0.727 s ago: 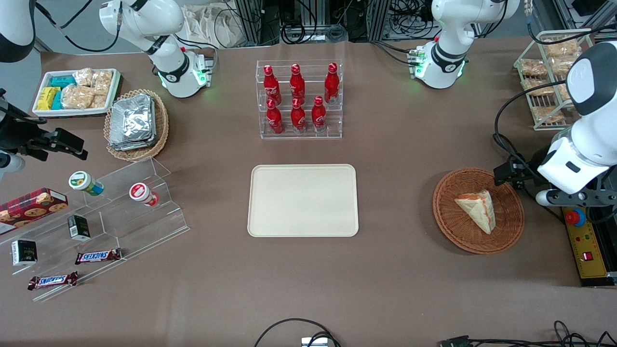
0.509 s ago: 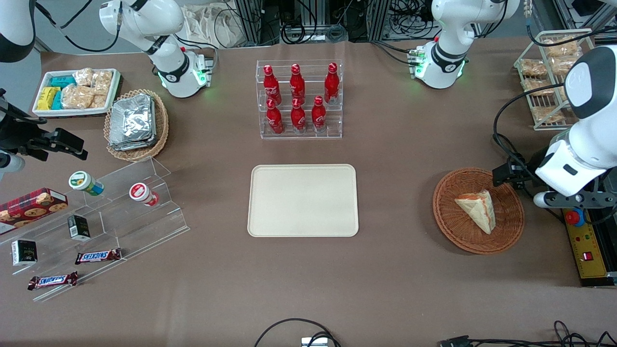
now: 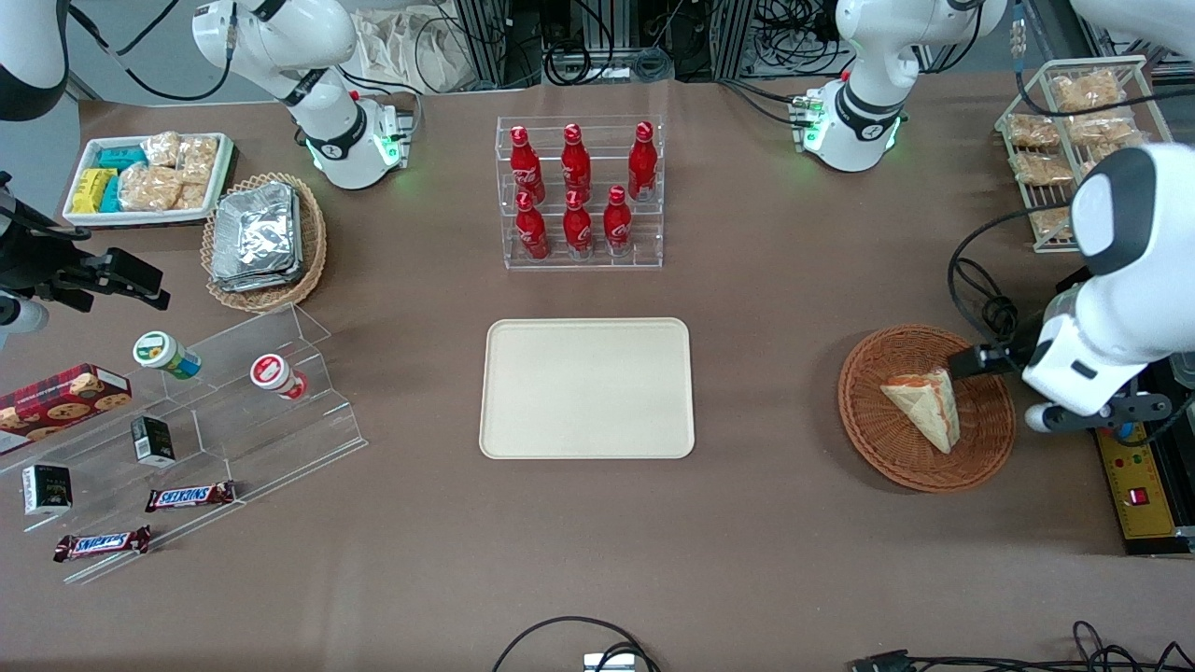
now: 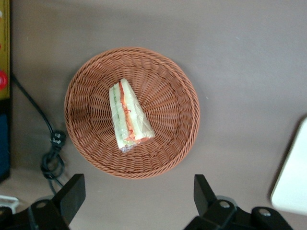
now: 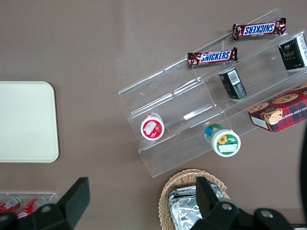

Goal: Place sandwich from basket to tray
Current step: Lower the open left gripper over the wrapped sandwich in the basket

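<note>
From the front, the sandwich (image 3: 924,409) lay in the basket (image 3: 878,448), well apart from the bare tray (image 3: 587,387) — nothing moved yet. The gripper (image 3: 971,360) hung above the basket's rim.

In the wrist view its fingers (image 4: 72,194) stood wide apart, clear of the sandwich (image 4: 128,116) — probably lining up to straddle the wedge.

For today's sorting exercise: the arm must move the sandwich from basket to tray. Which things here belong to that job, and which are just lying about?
Belong to the job:
sandwich, lying in the basket
basket
tray, nothing on it
gripper, open, above the basket's edge

Just lying about:
bottles in a clear rack
foil packets
Snickers bars
cookie box
</note>
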Robot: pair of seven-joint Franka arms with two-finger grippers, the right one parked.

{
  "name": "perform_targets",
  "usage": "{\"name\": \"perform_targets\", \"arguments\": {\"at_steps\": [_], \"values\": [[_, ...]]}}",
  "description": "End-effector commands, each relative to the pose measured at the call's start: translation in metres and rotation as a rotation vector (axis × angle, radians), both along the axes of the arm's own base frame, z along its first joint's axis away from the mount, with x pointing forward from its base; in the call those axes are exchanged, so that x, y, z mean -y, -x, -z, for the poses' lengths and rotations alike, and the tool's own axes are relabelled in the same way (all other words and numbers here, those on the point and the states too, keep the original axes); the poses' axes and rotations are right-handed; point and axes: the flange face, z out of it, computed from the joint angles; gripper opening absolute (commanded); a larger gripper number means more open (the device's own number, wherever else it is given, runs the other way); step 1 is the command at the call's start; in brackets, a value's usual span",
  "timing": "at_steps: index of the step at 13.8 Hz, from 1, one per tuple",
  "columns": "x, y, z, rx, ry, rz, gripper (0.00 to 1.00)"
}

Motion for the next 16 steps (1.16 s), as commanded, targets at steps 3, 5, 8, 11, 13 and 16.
{"name": "perform_targets", "arguments": {"at_steps": [3,5,8,11,13,16], "values": [[0.003,0.004,0.08,0.027,-0.037,-0.195,1.0],[0.001,0.017,0.114,0.052,-0.048,-0.295,1.0],[-0.004,0.034,0.148,0.044,-0.064,-0.35,1.0],[-0.008,0.046,0.17,0.07,-0.058,-0.402,1.0],[-0.009,0.051,0.178,0.06,-0.061,-0.407,1.0],[-0.01,0.046,0.171,0.073,-0.058,-0.408,1.0]]}}
